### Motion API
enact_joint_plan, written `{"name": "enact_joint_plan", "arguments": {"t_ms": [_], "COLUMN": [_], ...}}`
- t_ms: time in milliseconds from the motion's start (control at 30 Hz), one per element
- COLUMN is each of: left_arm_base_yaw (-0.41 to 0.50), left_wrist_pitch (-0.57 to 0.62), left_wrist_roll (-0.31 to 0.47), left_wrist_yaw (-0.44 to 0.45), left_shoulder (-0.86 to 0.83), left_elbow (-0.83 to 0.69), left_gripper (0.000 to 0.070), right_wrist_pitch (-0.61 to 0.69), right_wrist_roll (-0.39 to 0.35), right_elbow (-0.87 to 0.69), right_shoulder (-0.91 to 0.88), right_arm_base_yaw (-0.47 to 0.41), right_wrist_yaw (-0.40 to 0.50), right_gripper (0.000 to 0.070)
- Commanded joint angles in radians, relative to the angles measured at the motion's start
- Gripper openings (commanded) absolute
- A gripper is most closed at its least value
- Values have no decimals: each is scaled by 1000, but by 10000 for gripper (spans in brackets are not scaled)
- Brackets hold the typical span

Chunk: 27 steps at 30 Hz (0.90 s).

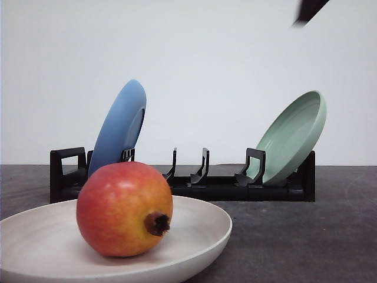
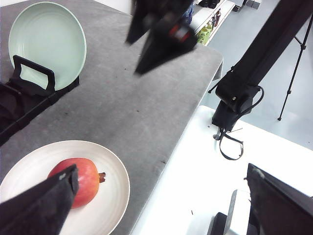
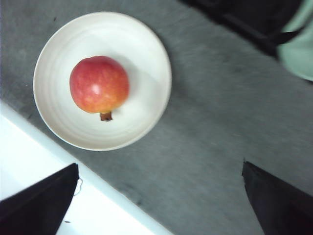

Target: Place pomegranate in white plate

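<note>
1 pomegranate (image 1: 124, 209) in white plate (image 1: 200, 236) | calyx clearest front | both pincers (image 3: 159, 196) (image 2: 161, 196) open, empty

Front view set low at table level, close behind the white plate (image 1: 194, 247) and pomegranate (image 1: 121, 206), facing the rack (image 1: 235, 187); both wrist views high above, looking down, sharing plate, fruit and grey tabletop (image 3: 210, 147).

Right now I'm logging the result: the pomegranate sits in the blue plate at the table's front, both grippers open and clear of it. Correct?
Not quite. The pomegranate sits in the white plate, as the front view shows; the blue plate stands in the rack behind. The rest holds: the left gripper and right gripper are open and clear.
</note>
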Motion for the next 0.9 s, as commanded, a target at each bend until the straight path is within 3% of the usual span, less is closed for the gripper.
{"name": "enact_joint_plan", "arguments": {"t_ms": [0, 267, 567, 667, 700, 733, 767, 800, 833, 867], "left_arm_base_yaw": [-14, -14, -14, -14, -14, -14, -14, -14, -14, -14], "left_wrist_pitch": [8, 46, 127, 142, 145, 147, 148, 150, 154, 158], "left_wrist_roll": [-2, -2, -2, -2, -2, -3, -3, -6, -9, -12], "left_wrist_yaw": [-18, -77, -104, -118, -120, -120, -119, -116, -115, -114], "left_shoulder": [2, 2, 2, 2, 2, 2, 2, 2, 2, 2], "left_elbow": [15, 15, 15, 15, 15, 15, 15, 15, 15, 15], "left_gripper": [673, 674, 673, 666, 627, 495, 279, 89, 0, 0], "right_wrist_pitch": [-15, 40, 345, 378, 378, 375, 371, 362, 355, 348], "right_wrist_roll": [-7, 83, 78, 59, 48, 41, 39, 41, 42, 44], "right_elbow": [14, -107, -448, -492, -494, -495, -495, -495, -495, -496], "right_shoulder": [-48, -363, -700, -745, -750, -753, -754, -754, -754, -754], "right_arm_base_yaw": [12, 12, 13, 13, 12, 12, 12, 12, 13, 13], "right_wrist_yaw": [30, 199, 207, 207, 207, 207, 206, 201, 202, 208], "right_gripper": [700, 700, 700, 700, 700, 658, 578, 191, 18, 52]}}
